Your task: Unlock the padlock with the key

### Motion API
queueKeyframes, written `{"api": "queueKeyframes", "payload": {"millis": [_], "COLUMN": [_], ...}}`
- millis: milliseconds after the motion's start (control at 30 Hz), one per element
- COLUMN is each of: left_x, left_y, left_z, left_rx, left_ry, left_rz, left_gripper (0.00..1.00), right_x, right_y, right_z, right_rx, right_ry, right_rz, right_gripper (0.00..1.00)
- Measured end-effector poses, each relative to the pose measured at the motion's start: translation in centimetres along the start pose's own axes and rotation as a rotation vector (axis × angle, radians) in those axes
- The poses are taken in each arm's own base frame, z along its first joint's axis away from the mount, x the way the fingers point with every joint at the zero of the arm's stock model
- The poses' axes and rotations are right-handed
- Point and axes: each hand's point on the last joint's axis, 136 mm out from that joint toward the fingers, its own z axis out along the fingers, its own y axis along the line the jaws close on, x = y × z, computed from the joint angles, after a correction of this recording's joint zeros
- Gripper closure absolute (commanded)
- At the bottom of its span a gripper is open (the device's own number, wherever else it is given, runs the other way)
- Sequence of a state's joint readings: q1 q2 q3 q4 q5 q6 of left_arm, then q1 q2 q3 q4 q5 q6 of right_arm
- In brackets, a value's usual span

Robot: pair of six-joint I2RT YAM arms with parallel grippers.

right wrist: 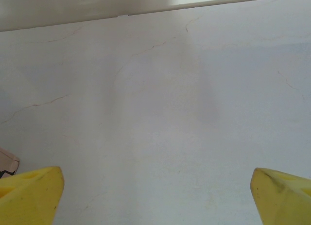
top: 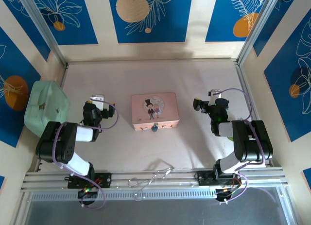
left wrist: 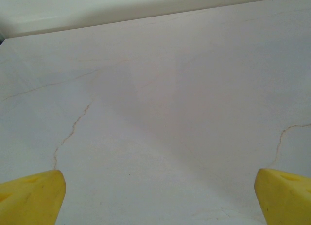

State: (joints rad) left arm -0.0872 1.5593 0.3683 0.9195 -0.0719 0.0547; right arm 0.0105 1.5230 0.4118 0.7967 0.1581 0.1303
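Opening step not begun: your left gripper [left wrist: 159,196] and right gripper [right wrist: 156,196] stand wide open, empty, either side of the pink tin [top: 155,108], whose near face carries the padlock [top: 154,128]. Next you must find and grasp the key; I cannot make it out.

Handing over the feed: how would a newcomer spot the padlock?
Find the pink tin with the cartoon couple on its lid, in the middle of the table. At the middle of its near edge sits the padlock. It is tiny and dark teal-blue, far smaller than the tin.
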Motion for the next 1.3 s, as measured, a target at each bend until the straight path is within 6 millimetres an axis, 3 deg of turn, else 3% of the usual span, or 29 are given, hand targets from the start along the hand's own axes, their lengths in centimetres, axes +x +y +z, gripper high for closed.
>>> {"api": "queueKeyframes", "payload": {"millis": [133,167,233,300,333,400,467,500,567,633,700,767,867,933,1100,1167,1300], "left_x": [0.3,-0.4,-3.5,-8.8,-11.2,-15.9,-18.9,-19.4,-18.4,-15.0,-9.8,-4.7,0.6,1.7,0.1,-0.3,0.3], "left_y": [0.3,0.6,1.8,3.1,3.5,3.6,2.6,1.5,-2.3,-7.9,-13.4,-16.7,-18.2,-18.6,-19.0,-19.0,-19.4], "left_z": [0.3,0.6,1.2,1.1,0.5,-1.5,-3.8,-4.9,-6.6,-7.9,-9.7,-11.5,-13.6,-14.7,-15.9,-16.1,-16.1], "left_rx": [-0.017,-0.030,-0.085,-0.140,-0.155,-0.139,-0.078,-0.035,0.071,0.197,0.307,0.368,0.376,0.390,0.430,0.434,0.453], "left_ry": [0.060,0.086,0.102,0.053,0.024,-0.032,-0.075,-0.083,-0.042,0.066,0.221,0.364,0.502,0.527,0.493,0.488,0.497], "left_rz": [0.000,0.000,-0.016,-0.068,-0.104,-0.203,-0.308,-0.356,-0.421,-0.435,-0.419,-0.411,-0.437,-0.459,-0.533,-0.560,-0.623], "left_gripper": [0.01,0.01,0.01,0.01,0.00,0.00,0.00,0.00,0.00,0.00,0.00,0.00,0.00,0.01,0.04,0.06,0.08], "right_x": [-0.7,-2.3,-7.2,-13.5,-15.0,-14.8,-11.3,-8.8,-3.9,-0.9,1.0,1.7,2.4,3.7,8.6,9.7,8.7], "right_y": [0.1,0.5,1.7,2.3,2.2,1.3,1.0,2.1,5.8,10.4,14.8,17.0,18.7,19.6,21.2,21.7,24.5], "right_z": [-0.5,-0.9,-2.1,-4.6,-6.0,-8.1,-8.4,-8.3,-8.7,-10.6,-13.7,-16.4,-18.7,-18.9,-16.9,-16.3,-15.3], "right_rx": [0.098,0.121,0.133,0.108,0.087,0.071,0.107,0.113,0.121,0.093,0.047,0.014,-0.055,-0.083,0.004,0.050,0.050], "right_ry": [0.056,0.071,0.067,-0.031,-0.066,-0.067,0.038,0.126,0.311,0.418,0.456,0.443,0.406,0.414,0.523,0.562,0.570], "right_rz": [-0.018,-0.005,0.087,0.243,0.317,0.468,0.567,0.588,0.555,0.457,0.355,0.320,0.337,0.342,0.263,0.221,0.185], "right_gripper": [0.01,0.01,0.01,0.01,0.03,0.06,0.09,0.09,0.08,0.06,0.06,0.07,0.09,0.10,0.12,0.12,0.09]}}
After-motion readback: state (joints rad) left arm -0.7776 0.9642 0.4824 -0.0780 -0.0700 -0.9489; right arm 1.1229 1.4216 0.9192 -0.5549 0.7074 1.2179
